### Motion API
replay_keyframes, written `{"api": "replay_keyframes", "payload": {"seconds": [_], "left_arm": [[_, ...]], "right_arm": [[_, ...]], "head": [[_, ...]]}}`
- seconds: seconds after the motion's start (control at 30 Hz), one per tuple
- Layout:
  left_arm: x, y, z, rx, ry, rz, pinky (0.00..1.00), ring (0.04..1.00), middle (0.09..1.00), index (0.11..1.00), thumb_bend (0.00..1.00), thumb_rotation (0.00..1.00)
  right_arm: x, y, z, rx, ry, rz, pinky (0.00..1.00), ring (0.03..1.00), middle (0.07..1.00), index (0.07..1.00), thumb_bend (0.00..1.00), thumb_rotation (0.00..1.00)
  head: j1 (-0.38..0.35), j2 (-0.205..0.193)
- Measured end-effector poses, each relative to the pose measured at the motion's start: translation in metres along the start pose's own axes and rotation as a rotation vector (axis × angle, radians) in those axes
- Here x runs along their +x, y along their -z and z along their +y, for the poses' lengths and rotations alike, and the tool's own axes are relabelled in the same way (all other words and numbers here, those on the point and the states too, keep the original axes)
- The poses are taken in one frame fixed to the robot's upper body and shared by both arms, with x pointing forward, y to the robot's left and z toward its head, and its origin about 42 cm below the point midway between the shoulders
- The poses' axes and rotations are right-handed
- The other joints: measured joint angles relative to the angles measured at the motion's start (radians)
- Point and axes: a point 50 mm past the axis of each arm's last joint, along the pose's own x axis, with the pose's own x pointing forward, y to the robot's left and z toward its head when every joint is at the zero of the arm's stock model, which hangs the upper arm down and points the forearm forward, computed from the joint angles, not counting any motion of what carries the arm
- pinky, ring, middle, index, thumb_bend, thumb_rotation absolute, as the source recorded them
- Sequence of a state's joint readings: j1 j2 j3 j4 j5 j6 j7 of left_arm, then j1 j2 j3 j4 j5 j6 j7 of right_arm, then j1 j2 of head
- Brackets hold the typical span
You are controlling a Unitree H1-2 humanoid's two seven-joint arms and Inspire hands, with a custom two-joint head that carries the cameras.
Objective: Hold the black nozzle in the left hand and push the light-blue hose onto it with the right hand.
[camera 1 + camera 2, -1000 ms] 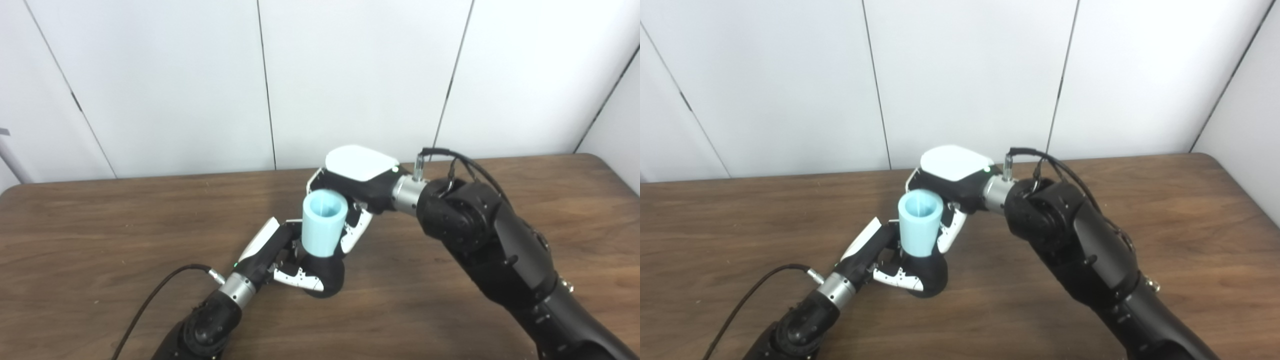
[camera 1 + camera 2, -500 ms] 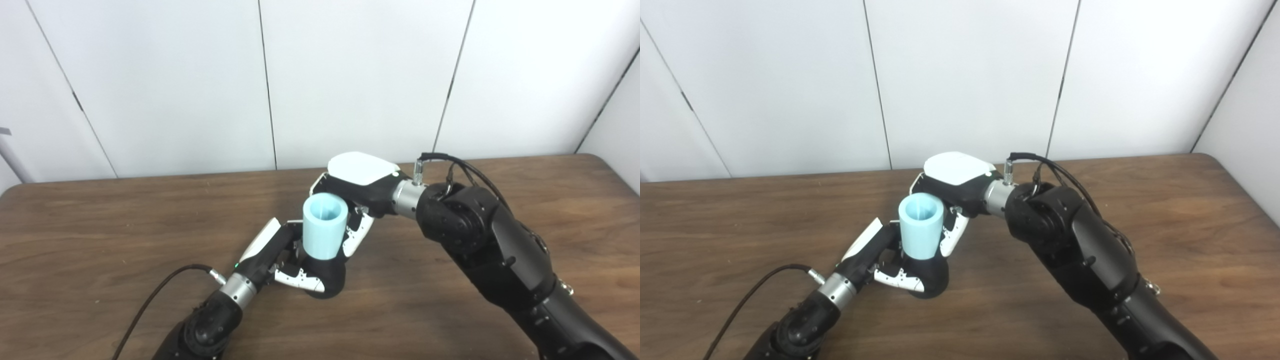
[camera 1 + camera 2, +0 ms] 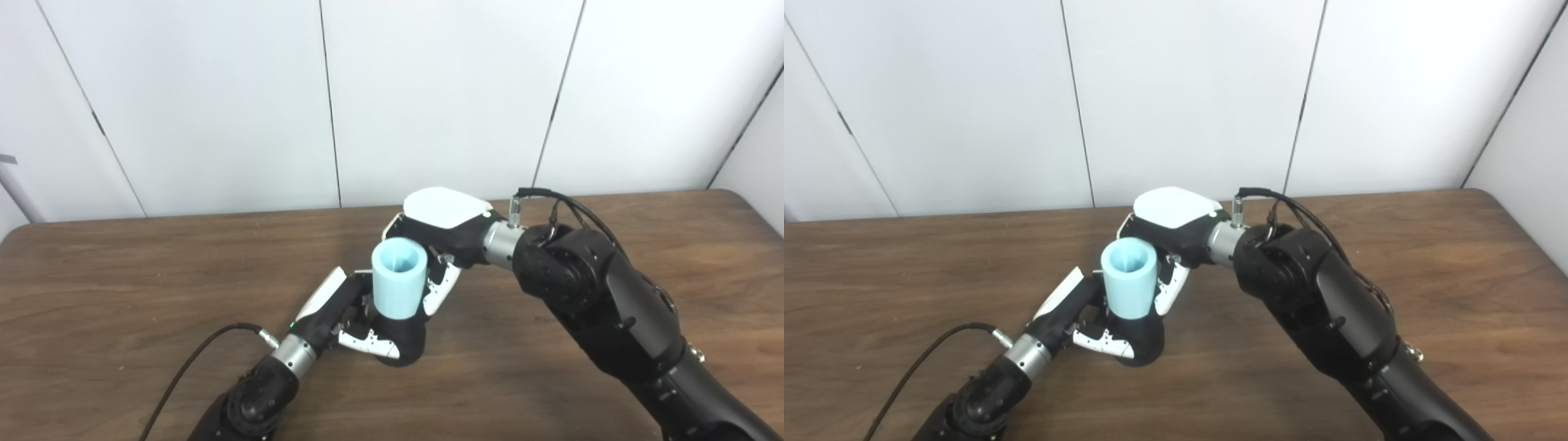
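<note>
A short light-blue hose [image 3: 398,286] stands upright on the black nozzle [image 3: 407,343], its open end facing up. My left hand [image 3: 343,312] is shut on the black nozzle near the table surface; only the nozzle's lower rounded part shows below the hose. From the far right side, my right hand [image 3: 442,245] is shut on the light-blue hose, its fingers [image 3: 1168,288] wrapped behind and beside it. The joint between hose and nozzle is partly hidden by the fingers.
The brown wooden table [image 3: 122,294] spreads out on both sides. A black cable [image 3: 190,361] runs from the left wrist along the tabletop. White wall panels [image 3: 429,92] stand behind the table's far edge.
The hose and right hand have sunk a little lower onto the nozzle. The whole picture has shifted slightly to the right. The left hand keeps its hold.
</note>
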State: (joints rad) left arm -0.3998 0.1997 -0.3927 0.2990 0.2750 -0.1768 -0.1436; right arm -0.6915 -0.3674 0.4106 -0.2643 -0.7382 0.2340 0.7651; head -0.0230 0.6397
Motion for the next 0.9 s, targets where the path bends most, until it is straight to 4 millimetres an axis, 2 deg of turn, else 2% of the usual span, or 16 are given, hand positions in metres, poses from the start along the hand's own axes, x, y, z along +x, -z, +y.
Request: {"api": "replay_keyframes", "payload": {"seconds": [0.13, 0.27, 0.57, 0.9], "left_arm": [[0.000, 0.000, 0.000, 0.000, 0.001, 0.001, 0.14, 0.212, 0.310, 0.494, 0.52, 0.08], [0.000, 0.000, 0.000, 0.000, 0.001, 0.000, 0.14, 0.214, 0.312, 0.494, 0.52, 0.08], [0.000, 0.000, 0.000, 0.001, 0.002, 0.000, 0.14, 0.215, 0.313, 0.494, 0.52, 0.08], [0.000, 0.000, -0.001, 0.002, 0.004, -0.001, 0.14, 0.209, 0.311, 0.494, 0.52, 0.08]], "right_arm": [[-0.003, -0.002, 0.003, -0.012, 0.035, -0.023, 0.56, 0.631, 0.687, 0.728, 0.98, 0.39], [-0.006, -0.002, 0.003, -0.032, 0.085, -0.044, 0.60, 0.678, 0.731, 0.744, 0.96, 0.40], [-0.021, -0.014, -0.013, -0.039, 0.309, -0.107, 0.55, 0.688, 0.749, 0.740, 0.88, 0.33], [-0.033, -0.010, 0.004, -0.018, 0.359, -0.109, 0.54, 0.688, 0.746, 0.729, 0.86, 0.30]], "head": [[0.002, 0.000], [0.002, 0.002], [0.000, 0.003], [0.003, 0.003]]}}
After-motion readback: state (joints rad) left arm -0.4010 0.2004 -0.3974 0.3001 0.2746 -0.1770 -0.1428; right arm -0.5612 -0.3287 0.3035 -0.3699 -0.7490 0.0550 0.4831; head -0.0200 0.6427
